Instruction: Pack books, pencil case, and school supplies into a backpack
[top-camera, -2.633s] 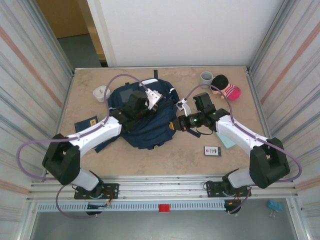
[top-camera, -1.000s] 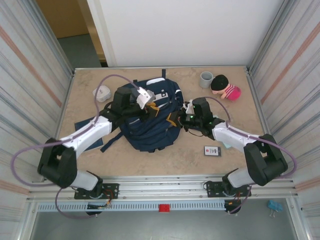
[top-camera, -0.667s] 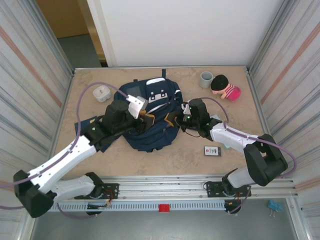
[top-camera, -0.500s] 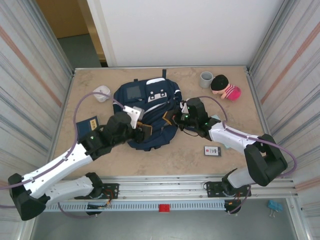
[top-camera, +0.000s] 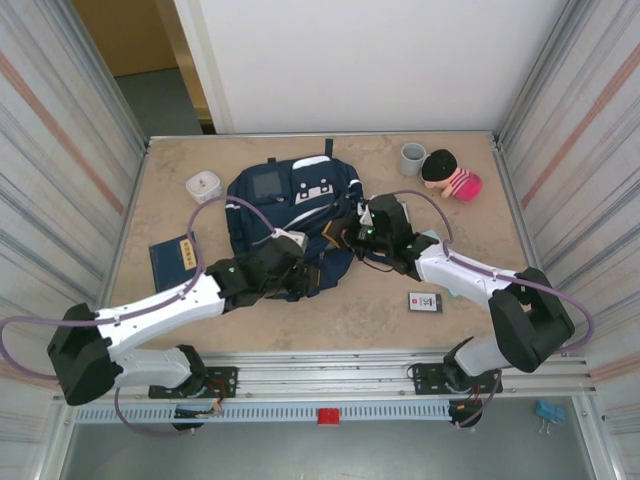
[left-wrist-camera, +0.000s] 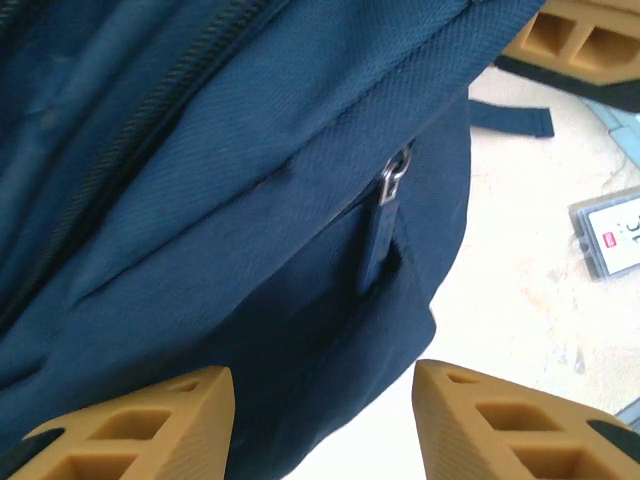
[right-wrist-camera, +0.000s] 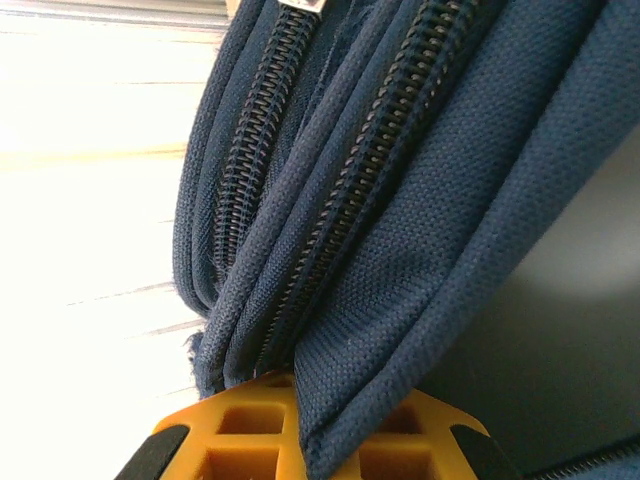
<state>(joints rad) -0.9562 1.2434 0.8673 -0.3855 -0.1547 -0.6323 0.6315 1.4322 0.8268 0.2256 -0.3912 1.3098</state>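
Note:
The navy backpack (top-camera: 285, 205) lies flat mid-table, white patches up. My left gripper (top-camera: 306, 273) hovers open at its near edge. In the left wrist view its orange fingertips (left-wrist-camera: 140, 425) straddle the blue fabric (left-wrist-camera: 200, 200) below a zipper pull (left-wrist-camera: 392, 190) and hold nothing. My right gripper (top-camera: 346, 232) is shut on the backpack's right edge, and folded zipper seams (right-wrist-camera: 330, 200) run into the gripper (right-wrist-camera: 320, 435). A black card with a white label (top-camera: 425, 301) lies near the right forearm. A pale teal book corner (top-camera: 431, 238) peeks from behind that arm. The pencil case is out of view.
A dark blue booklet (top-camera: 172, 262) lies at the left. A rounded white box (top-camera: 203, 186) sits at the back left. A grey cup (top-camera: 412, 156) and a pink plush doll (top-camera: 452, 175) stand at the back right. Metal walls close in both sides.
My left arm has drawn back from the top of the backpack to its near edge, and its jaws have widened. The backpack has settled flatter. The right gripper has kept its hold.

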